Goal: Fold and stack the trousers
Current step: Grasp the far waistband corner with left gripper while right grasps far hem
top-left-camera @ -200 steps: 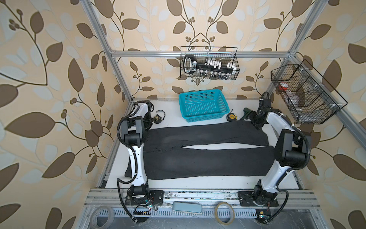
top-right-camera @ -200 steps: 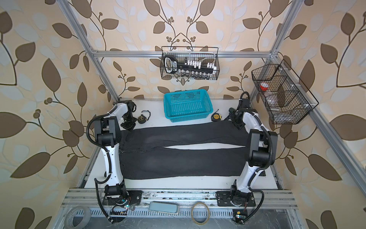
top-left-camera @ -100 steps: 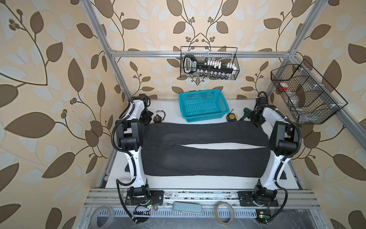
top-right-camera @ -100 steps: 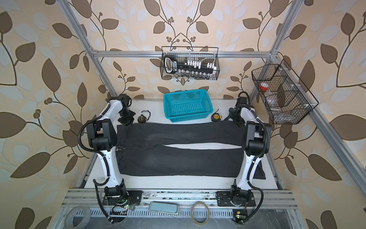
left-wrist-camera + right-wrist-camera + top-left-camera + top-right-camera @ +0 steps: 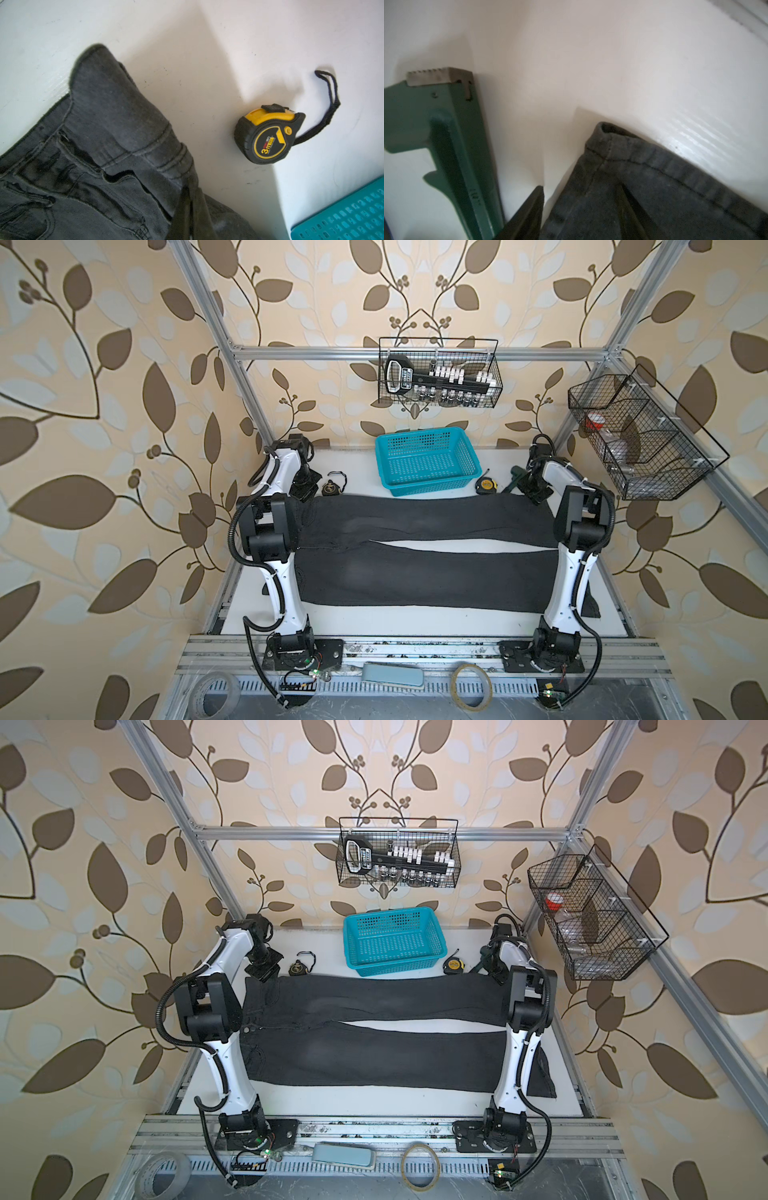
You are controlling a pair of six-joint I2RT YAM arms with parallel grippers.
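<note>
Both arms have stretched farther back across the worktop (image 5: 374,620) than a second ago, and each hand has arrived at a far corner of the trousers (image 5: 424,572). The trousers lie flat, their long axis running from the left arm to the right arm. The waist is at the left and the hems at the right, with a thin wedge of bare worktop between the legs.

Left hand (image 5: 305,489): closed tight, with the far waistband corner bunched up into it.

Right hand (image 5: 535,492): part-open astride the far hem corner. One finger (image 5: 529,209) stands clear of the cloth, so there is no grip yet.

Probable next move: the far leg is carried over the near leg, each hand drawing back toward its own base.

The denim is charcoal-black, stitched, and limp where lifted. A tape measure (image 5: 268,135) and a green wrench (image 5: 452,145) lie just beside these corners.
</note>
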